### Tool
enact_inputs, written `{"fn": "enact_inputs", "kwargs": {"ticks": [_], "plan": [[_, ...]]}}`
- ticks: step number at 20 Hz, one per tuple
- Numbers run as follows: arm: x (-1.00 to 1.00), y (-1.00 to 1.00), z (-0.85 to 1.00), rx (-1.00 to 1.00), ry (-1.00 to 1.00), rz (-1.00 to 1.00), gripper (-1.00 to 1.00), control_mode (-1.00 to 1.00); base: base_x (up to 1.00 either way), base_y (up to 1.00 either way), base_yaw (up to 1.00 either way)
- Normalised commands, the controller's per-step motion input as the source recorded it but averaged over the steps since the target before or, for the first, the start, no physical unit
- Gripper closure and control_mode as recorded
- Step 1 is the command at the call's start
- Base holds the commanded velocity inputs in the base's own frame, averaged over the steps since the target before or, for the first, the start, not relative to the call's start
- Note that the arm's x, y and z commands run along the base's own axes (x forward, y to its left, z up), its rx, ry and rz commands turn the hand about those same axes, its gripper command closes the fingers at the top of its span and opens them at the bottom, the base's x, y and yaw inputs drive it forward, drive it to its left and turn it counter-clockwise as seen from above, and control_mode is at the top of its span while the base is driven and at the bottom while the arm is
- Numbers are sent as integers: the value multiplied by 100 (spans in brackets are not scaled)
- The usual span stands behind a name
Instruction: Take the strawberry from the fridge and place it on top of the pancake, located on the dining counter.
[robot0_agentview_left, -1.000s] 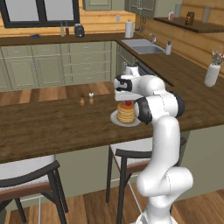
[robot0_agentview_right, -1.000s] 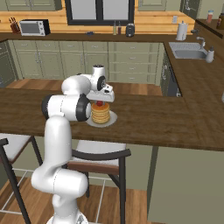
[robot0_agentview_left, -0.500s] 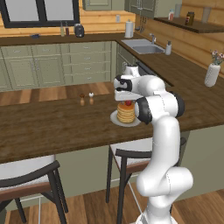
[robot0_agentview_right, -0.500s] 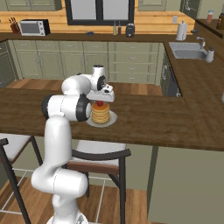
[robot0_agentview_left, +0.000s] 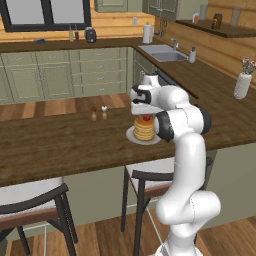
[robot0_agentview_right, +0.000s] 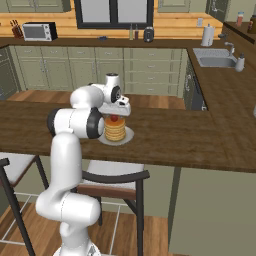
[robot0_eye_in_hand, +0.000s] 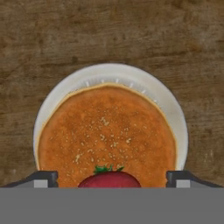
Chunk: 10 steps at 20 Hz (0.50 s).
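**Strawberry sitting on the pancake stack**

The dining counter (robot0_agentview_left: 65, 145) is carrying one plate (robot0_eye_in_hand: 175, 118) holding one pancake (robot0_agentview_left: 144, 129) stack. One strawberry (robot0_agentview_left: 146, 118) is resting on top. The gripper (robot0_eye_in_hand: 111, 179) is hovering just above, jaws standing wide, gripping nothing. Two small shakers (robot0_agentview_left: 99, 114) are standing nearby.

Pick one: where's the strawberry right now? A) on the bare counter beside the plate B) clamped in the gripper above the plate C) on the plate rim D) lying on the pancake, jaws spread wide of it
D: the strawberry rests on top of the pancake, and the gripper fingertips stand well apart on either side, touching neither.
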Motion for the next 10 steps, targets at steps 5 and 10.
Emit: {"fn": "enact_inputs", "kwargs": {"ticks": [5, 10], "plan": [[-6, 0, 48, 0, 0, 1, -100, -100, 0, 0, 0], [-51, 0, 53, 0, -9, 0, -100, -100, 0, 0, 0]]}}
